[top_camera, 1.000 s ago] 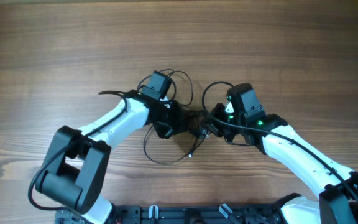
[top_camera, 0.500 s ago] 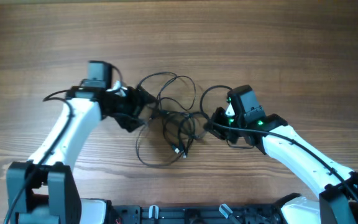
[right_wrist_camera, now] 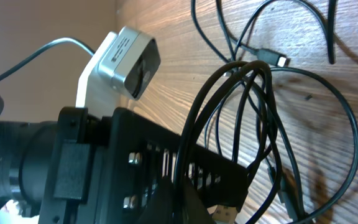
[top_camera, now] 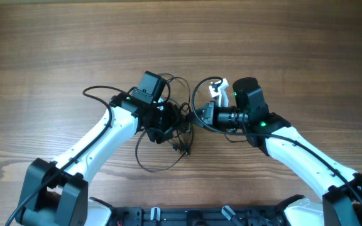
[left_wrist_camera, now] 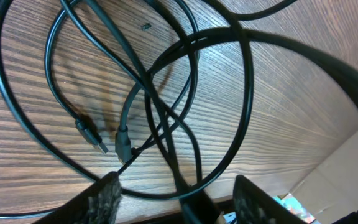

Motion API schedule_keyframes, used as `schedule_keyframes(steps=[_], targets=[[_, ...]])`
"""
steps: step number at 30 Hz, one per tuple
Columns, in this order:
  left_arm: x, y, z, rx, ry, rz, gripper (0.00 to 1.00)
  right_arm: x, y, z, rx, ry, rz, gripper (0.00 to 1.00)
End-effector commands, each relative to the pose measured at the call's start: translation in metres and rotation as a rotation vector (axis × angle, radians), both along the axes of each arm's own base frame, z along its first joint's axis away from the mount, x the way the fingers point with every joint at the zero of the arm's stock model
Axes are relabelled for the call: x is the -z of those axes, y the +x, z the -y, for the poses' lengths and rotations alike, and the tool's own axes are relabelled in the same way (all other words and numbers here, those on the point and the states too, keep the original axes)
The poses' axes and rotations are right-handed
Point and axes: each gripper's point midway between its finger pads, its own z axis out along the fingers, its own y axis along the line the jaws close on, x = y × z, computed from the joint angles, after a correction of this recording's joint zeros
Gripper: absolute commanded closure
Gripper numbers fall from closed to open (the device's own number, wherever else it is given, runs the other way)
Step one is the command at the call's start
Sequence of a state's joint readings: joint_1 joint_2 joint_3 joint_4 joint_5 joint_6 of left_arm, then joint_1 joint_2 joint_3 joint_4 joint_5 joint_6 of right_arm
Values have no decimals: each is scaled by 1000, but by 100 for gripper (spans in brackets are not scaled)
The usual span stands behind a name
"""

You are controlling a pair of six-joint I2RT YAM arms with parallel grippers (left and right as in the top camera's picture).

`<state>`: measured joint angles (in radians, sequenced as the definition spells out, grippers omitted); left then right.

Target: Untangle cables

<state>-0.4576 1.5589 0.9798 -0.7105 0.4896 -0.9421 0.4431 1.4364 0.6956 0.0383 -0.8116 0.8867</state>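
The cables (top_camera: 182, 129) are thin black cords tangled in the middle of the table, with one loop (top_camera: 148, 160) trailing toward the front. My left gripper (top_camera: 171, 125) is at the tangle's left side. In the left wrist view its jaws (left_wrist_camera: 179, 194) stand open, one strand running between the fingers (left_wrist_camera: 106, 198) without being pinched. Two grey-tipped plugs (left_wrist_camera: 123, 144) lie on the wood just ahead. My right gripper (top_camera: 202, 117) is shut on a bunch of strands (right_wrist_camera: 229, 106), lifted off the table; another plug (right_wrist_camera: 272, 58) lies beyond.
The left arm's wrist and its white camera (right_wrist_camera: 128, 55) fill the right wrist view, very close to my right gripper. A thicker arm cable (top_camera: 99, 91) arcs behind the left arm. Bare wooden table (top_camera: 181, 37) stretches at the back.
The left arm swung out to the left, opened, then came back to the tangle with its jaws narrower. The right gripper kept its hold and shifted left, its wrist turned.
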Motion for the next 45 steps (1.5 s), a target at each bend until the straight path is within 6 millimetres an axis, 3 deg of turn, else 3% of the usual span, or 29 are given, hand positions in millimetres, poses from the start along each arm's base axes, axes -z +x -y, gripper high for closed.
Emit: schedule_keyframes(steps=[1, 2, 4, 7, 11, 13, 14, 15, 17, 18, 19, 21, 22, 23, 26, 29, 31, 36, 41, 45], targets=[[-1, 1, 0, -14, 9, 9, 49, -9, -5, -5, -51, 37, 16, 96], [-1, 1, 0, -14, 9, 9, 55, -9, -5, -5, -51, 37, 16, 96], [-1, 1, 0, -13, 9, 8, 77, -10, -6, -5, -55, 40, 16, 96], [-1, 1, 0, -13, 9, 9, 96, -10, -5, -5, -54, 39, 17, 96], [6, 5, -14, -31, 88, 28, 96, -8, -4, -4, -42, 28, 17, 96], [16, 7, -46, -94, 211, 14, 96, -1, -2, 0, -5, -1, -18, 96], [22, 14, -81, -169, 326, 13, 96, 7, -1, 4, 21, -33, -42, 96], [23, 19, -103, -208, 380, 15, 96, 10, -2, 5, 28, -47, -53, 96], [18, 29, -131, -258, 322, 9, 96, 17, -4, 9, 42, -76, -76, 96], [11, 33, -127, -250, 211, 5, 96, 16, -4, 9, 41, -75, -74, 95], [3, 36, -114, -196, 95, 29, 89, 14, -4, 7, 32, -63, -67, 96], [-2, 35, -100, -130, 34, 54, 41, -11, -10, -6, -87, 49, 26, 96], [-2, 32, -93, -107, 32, 53, 29, -33, -16, -15, -168, 145, 90, 96], [-2, 29, -83, -72, 30, 56, 27, -55, -21, -21, -238, 231, 150, 96], [-8, 20, -54, 13, -28, 65, 26, -90, -24, -26, -311, 345, 266, 96], [-23, 14, -18, 104, -160, 94, 26, -86, -14, -26, -252, 319, 263, 96], [-30, 13, -6, 132, -216, 108, 26, -86, -14, -26, -252, 319, 261, 96], [-32, 12, -3, 140, -232, 111, 29, -85, -13, -26, -244, 315, 261, 96], [-36, 11, -2, 181, -262, 138, 36, -43, 0, -17, -95, 165, 96, 96], [-41, 18, -8, 151, -296, 139, 39, -46, 1, -17, -95, 173, 116, 96]])
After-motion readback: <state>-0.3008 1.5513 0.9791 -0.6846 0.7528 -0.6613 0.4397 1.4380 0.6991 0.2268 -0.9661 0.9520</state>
